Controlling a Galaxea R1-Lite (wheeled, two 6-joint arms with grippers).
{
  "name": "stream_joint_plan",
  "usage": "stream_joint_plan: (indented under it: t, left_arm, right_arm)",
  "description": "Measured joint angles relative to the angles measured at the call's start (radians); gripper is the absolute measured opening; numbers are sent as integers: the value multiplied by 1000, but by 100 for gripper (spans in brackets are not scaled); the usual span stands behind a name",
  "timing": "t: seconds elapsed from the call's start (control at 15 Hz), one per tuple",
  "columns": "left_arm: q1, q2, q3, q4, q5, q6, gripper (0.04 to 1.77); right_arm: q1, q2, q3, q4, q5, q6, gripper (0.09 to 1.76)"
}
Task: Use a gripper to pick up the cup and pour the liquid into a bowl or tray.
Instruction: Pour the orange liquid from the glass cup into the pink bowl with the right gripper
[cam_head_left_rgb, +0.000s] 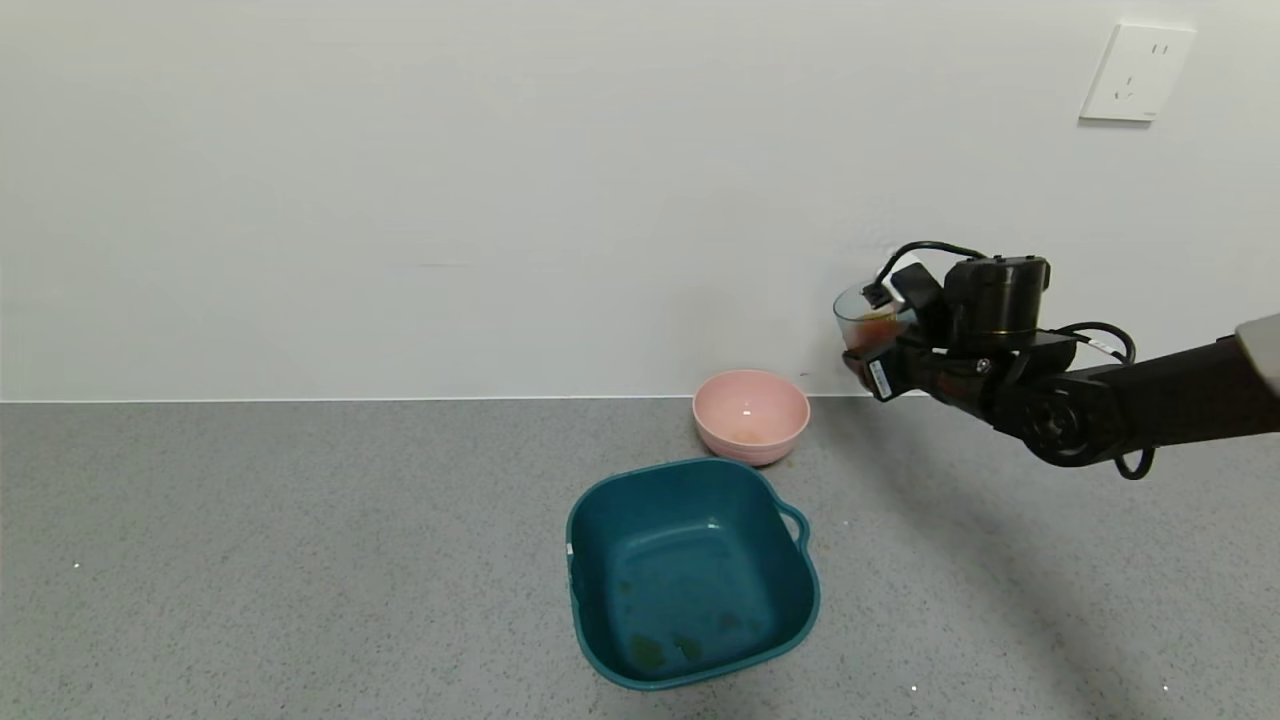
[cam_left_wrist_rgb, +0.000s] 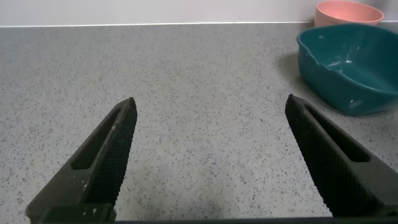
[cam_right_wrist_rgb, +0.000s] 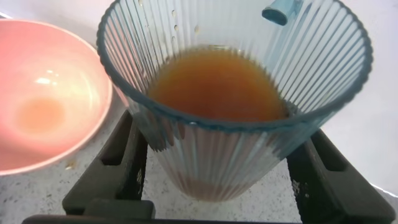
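My right gripper (cam_head_left_rgb: 872, 335) is shut on the cup (cam_head_left_rgb: 855, 310), a ribbed pale blue-green tumbler, and holds it in the air near the back wall. The cup holds reddish-brown liquid (cam_head_left_rgb: 878, 322). It hangs above and to the right of the pink bowl (cam_head_left_rgb: 745, 445), which stands on the counter with a faint smear in its bottom. In the right wrist view the cup (cam_right_wrist_rgb: 236, 155) sits between the two black fingers (cam_right_wrist_rgb: 127, 155), the liquid (cam_right_wrist_rgb: 214, 87) shows inside, and the bowl (cam_right_wrist_rgb: 81, 68) lies beside it. My left gripper (cam_left_wrist_rgb: 211, 109) is open and empty, well above bare counter.
A square teal tub (cam_head_left_rgb: 600, 500) with handles stands in front of the bowl, with a few stains in its bottom; it also shows in the left wrist view (cam_left_wrist_rgb: 323, 68). The white wall runs close behind the cup. A wall socket (cam_head_left_rgb: 1137, 72) sits at the upper right.
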Motion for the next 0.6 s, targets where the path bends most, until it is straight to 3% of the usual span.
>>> stream_joint_plan:
  t: [0.6]
  left_arm:
    - [0,0,0,0,0,0,172]
  right_arm:
    - [67,102,-114,59,-76,-51,132]
